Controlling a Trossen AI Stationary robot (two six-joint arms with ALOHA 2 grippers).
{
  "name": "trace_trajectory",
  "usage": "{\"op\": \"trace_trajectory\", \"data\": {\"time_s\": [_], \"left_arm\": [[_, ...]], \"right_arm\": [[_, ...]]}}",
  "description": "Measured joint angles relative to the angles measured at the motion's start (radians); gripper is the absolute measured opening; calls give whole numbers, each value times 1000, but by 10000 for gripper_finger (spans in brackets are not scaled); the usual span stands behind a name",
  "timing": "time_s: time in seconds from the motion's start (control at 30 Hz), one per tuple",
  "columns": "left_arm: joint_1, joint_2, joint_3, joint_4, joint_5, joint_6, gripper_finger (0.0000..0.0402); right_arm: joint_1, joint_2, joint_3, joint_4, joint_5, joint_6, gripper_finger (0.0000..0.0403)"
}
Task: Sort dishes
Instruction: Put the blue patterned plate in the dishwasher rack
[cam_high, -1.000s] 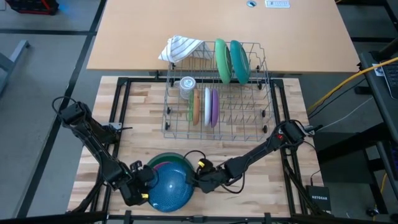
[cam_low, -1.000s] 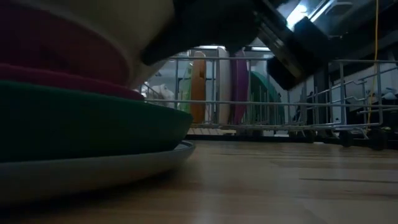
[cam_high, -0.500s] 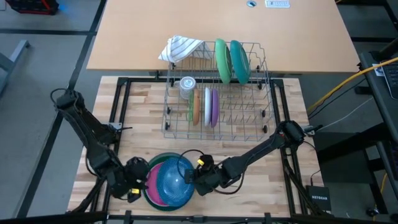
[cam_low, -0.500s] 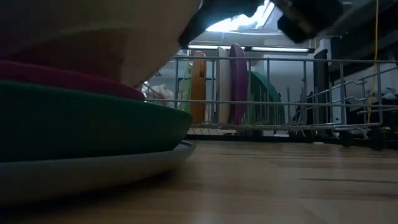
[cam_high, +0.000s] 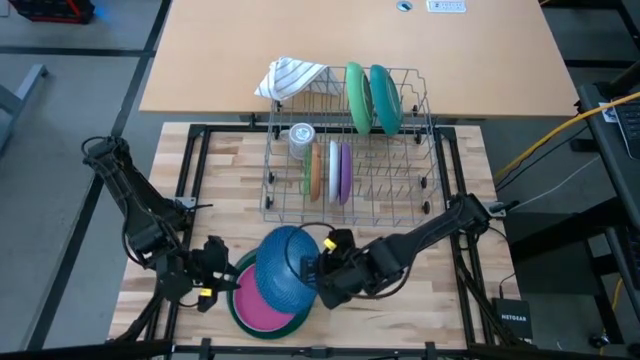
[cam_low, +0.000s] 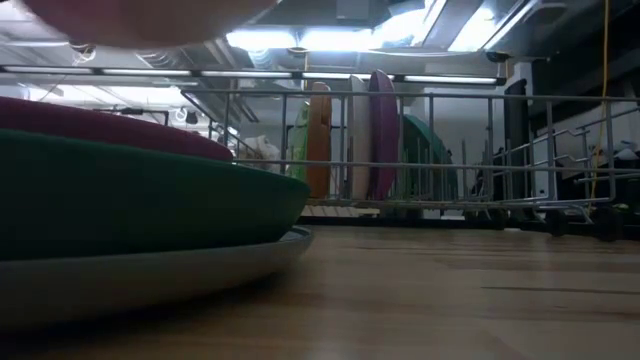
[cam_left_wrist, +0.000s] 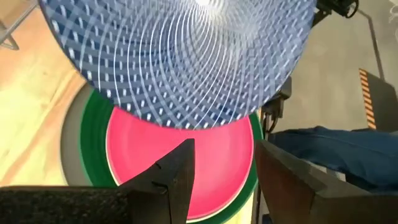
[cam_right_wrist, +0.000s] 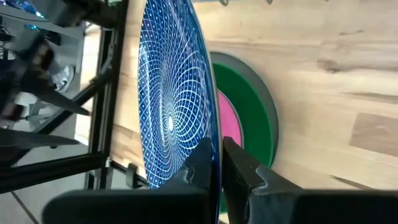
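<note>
The blue plate has risen off the stack of pink plate and green plate, pinched at its rim by the right gripper while the left gripper waits spread beside; that thin edge-grip could slip

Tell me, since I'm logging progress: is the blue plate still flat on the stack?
No. Right gripper holds the blue plate lifted and tilted.

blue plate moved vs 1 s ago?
Yes. In the high view the blue plate, pinched at its rim by the right gripper, has lifted off the stack and shifted toward the dish rack, uncovering the pink plate.
</note>
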Motion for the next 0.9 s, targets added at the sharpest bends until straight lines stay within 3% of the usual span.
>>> {"op": "trace_trajectory", "data": {"time_s": [0.23, 0.5, 0.9], "left_arm": [[0, 0, 0, 0, 0, 52, 156], [0, -1, 0, -1, 0, 98, 156], [4, -1, 0, -16, -13, 103, 156]], "right_arm": [[0, -6, 219, -235, 7, 11, 16], [-1, -136, 187, -456, 38, 132, 16], [-2, -311, 203, -436, 215, 0, 16]]}}
